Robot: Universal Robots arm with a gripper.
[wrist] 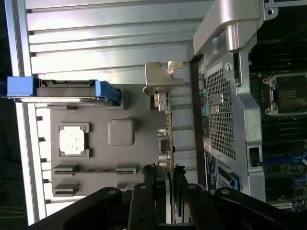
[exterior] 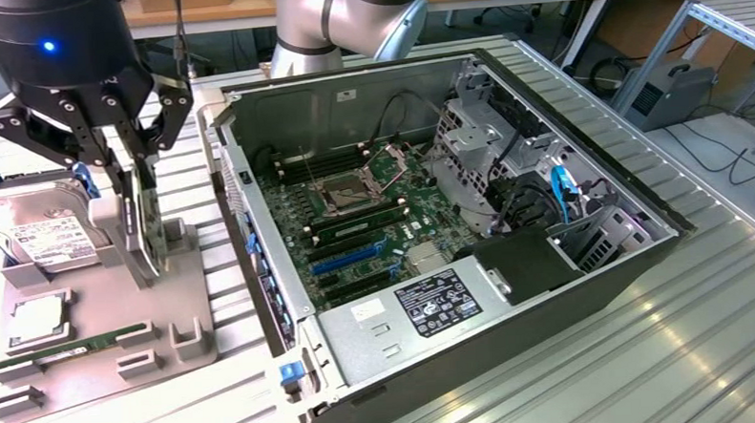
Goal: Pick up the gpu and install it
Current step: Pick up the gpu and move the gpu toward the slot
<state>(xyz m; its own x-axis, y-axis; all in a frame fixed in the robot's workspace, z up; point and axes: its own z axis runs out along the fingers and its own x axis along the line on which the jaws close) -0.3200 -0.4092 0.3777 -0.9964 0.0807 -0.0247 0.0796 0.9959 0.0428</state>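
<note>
1. In the upper left of the exterior view, the gripper [exterior: 138,174] has its jaws closed on the gpu [exterior: 143,236]. The frame's top edge crops the gripper body, and the fingers [exterior: 110,151] hide the card's upper part.
2. The card stands on end over the grey parts tray [exterior: 184,306], its long axis running up and down the frame. It is turned so nearly edge-on that its face is hard to read. Whether its lower end clears the tray cannot be told.
3. In the wrist view the gpu [wrist: 169,143] appears as a thin edge between the black fingers [wrist: 144,196] of the gripper [wrist: 163,187], with its silver bracket [wrist: 163,79] at the end away from them.
4. Lower left of the exterior view, a hard drive [exterior: 41,236], a processor chip [exterior: 38,320] and a green memory stick [exterior: 84,344] lie on the tray. The frame's left edge clips the drive.
5. The open computer case [exterior: 534,291] fills the centre and right, just beside the tray, motherboard [exterior: 352,222] exposed.
</note>
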